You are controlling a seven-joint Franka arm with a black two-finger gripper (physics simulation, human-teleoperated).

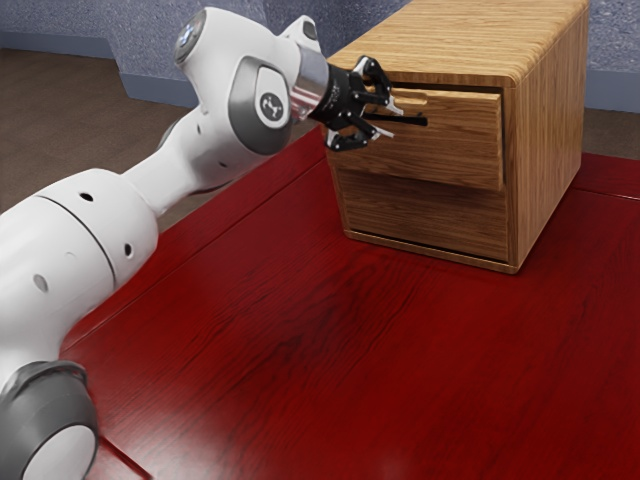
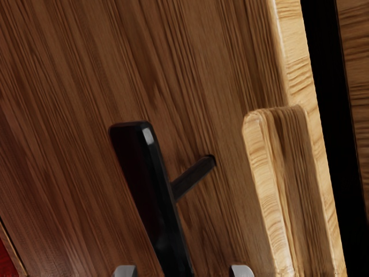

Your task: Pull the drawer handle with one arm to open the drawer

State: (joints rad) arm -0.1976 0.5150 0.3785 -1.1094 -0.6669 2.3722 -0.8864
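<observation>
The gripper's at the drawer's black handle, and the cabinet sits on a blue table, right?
No, the table is red, not blue; the exterior view shows it. The gripper is at the black handle of the drawer.

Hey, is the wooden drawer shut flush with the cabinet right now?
No, the drawer front stands out from the face of the cabinet, with a dark gap showing along its top edge.

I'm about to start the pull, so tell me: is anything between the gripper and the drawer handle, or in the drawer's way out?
Nothing visible. The gripper is already at the black handle, with its open fingers on either side of the bar, and nothing stands in front of the drawer.
</observation>
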